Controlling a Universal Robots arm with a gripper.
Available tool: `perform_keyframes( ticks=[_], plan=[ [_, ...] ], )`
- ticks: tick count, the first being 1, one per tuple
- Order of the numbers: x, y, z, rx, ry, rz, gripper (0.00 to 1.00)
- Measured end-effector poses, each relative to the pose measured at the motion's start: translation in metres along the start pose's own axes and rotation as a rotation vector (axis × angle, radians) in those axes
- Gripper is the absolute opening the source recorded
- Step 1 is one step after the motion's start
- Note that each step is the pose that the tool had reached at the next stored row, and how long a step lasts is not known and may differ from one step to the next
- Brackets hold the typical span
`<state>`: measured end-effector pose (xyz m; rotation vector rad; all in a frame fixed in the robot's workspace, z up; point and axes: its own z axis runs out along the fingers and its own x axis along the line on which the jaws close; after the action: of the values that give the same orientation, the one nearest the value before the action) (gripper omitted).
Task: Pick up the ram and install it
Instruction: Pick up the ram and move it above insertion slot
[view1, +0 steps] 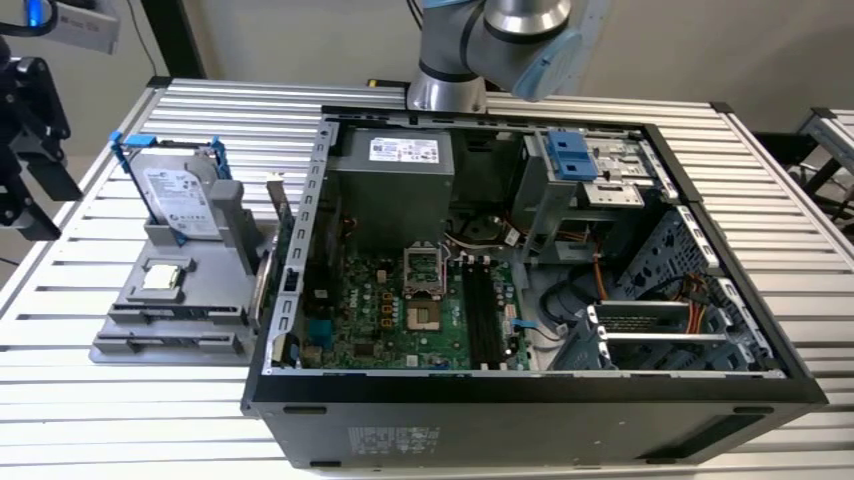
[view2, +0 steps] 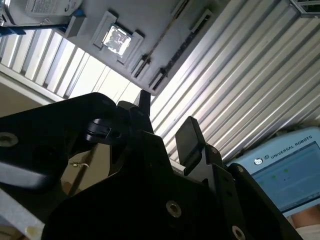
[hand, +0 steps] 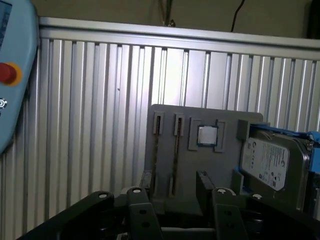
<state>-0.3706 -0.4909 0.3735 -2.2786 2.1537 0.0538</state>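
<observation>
My gripper (hand: 174, 177) (view2: 165, 110) is open, and nothing sits between its black fingers (hand: 202, 176). It hangs at a distance from the grey holder (hand: 192, 165) (view2: 150, 20) (view1: 134, 330). A thin brownish edge in one of the holder's two long slots looks like the ram (hand: 176, 150) (view2: 171, 29), standing on edge. The open computer case (view1: 287, 330) shows the green motherboard (view1: 387, 320), with long black memory slots (view1: 481, 310) that hold nothing. The arm's grey and blue joints (view1: 514, 40) rise behind the case.
The holder also carries a silver hard drive in a blue frame (view1: 174, 195) (hand: 267, 160) and a small square processor (view1: 166, 276) (hand: 207, 135). Everything stands on a ribbed metal table (view1: 160, 410). A pendant with a red button (hand: 7, 72) is nearby. A black fixture (view1: 27, 150) stands at the exterior view's left.
</observation>
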Motion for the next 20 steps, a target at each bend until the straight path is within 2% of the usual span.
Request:
perform_keyframes(
  ticks=[16,20],
  plan=[
    [0.0009,-0.0031,0.0253,0.0012,0.0000,0.000,1.00],
    [0.0010,-0.0031,0.0301,0.0027,-0.0026,0.000,1.00]
  ],
)
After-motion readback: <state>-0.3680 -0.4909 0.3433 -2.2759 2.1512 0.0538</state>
